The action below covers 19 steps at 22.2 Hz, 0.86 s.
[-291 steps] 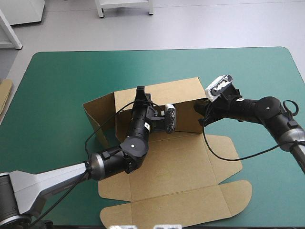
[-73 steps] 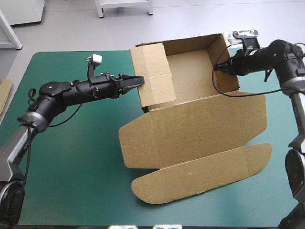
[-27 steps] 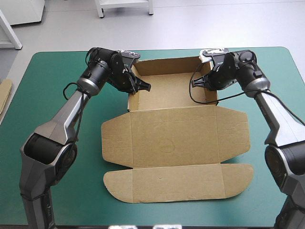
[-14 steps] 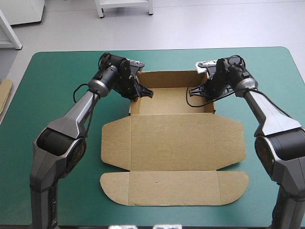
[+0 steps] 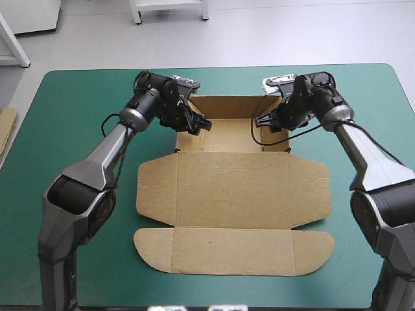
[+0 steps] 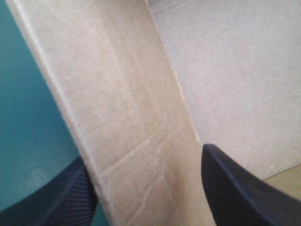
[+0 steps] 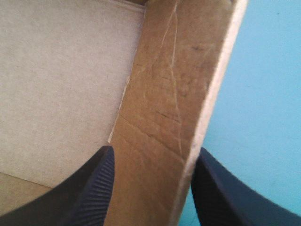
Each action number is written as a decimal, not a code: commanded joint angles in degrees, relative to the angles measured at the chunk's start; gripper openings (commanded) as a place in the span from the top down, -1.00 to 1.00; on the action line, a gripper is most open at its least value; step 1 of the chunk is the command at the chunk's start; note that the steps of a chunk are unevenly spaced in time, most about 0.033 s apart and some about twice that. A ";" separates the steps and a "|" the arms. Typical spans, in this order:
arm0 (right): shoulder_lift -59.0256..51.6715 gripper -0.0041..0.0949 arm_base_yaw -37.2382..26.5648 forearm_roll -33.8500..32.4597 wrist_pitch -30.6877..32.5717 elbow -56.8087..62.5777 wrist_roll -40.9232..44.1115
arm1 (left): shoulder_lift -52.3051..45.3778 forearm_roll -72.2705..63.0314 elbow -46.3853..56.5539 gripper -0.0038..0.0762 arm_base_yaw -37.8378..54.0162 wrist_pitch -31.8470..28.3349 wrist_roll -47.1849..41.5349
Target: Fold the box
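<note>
– What's on the table?

– Only the box, about in the middle of the teal-green cover. It's an open tray on the far side, walls up, with the lid lying flat towards the near edge and its long flap spread out.

– And the arms?

– One at each end wall. The left claw sits astride the tray's left wall, black fingers apart, one inside and one outside. The right claw does the same on the right wall, also parted, with the board filling the gap.

– Anything else?

– A sliver of more board at the table's left edge.
</note>
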 commanded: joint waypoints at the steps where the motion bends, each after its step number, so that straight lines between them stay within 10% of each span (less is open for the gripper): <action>1: -6.18 -0.08 0.06 -1.72 -0.85 -2.54 0.38 | -8.25 -0.18 -1.84 -0.26 -0.36 -2.94 -0.03; 11: -14.77 -0.08 0.06 -3.20 5.88 -2.54 1.03 | -23.05 2.27 -1.23 -0.17 -0.36 5.58 3.06; 19: -9.09 -0.19 -0.21 -3.20 -0.23 -2.54 3.19 | -44.13 4.11 29.45 -0.15 -0.36 -3.27 1.45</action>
